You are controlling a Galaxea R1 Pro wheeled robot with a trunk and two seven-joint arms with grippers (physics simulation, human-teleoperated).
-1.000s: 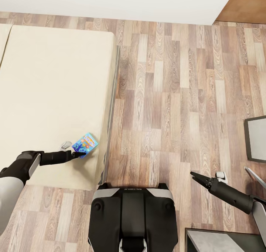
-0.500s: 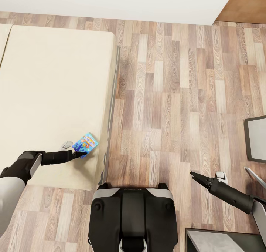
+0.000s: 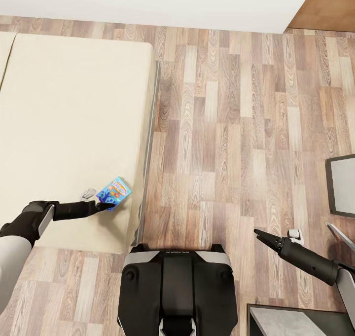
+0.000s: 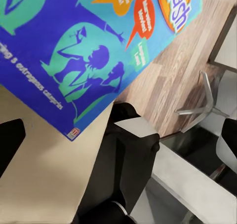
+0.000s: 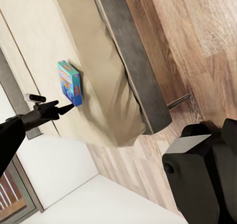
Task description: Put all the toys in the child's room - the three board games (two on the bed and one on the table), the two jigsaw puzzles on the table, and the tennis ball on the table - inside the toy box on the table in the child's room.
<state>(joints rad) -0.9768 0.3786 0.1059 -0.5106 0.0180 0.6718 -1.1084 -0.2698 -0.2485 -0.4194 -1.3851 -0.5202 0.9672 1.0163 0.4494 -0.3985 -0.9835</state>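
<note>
Light blue cartoon board game box point(image 3: 114, 192) sits near the beige mattress point(image 3: 69, 129) corner; left gripper point(image 3: 110, 206) tips touch its edge, can't tell if pinching. Right gripper point(image 3: 258, 234) looks open over wood floor point(image 3: 231, 129).

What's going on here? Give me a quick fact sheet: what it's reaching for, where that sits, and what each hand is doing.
target: light blue board game
location: on the bed, near its corner by the wooden floor
left gripper: tips at the game's near edge; grip not clear
right gripper: over the floor, holding nothing, fingers look open
</note>
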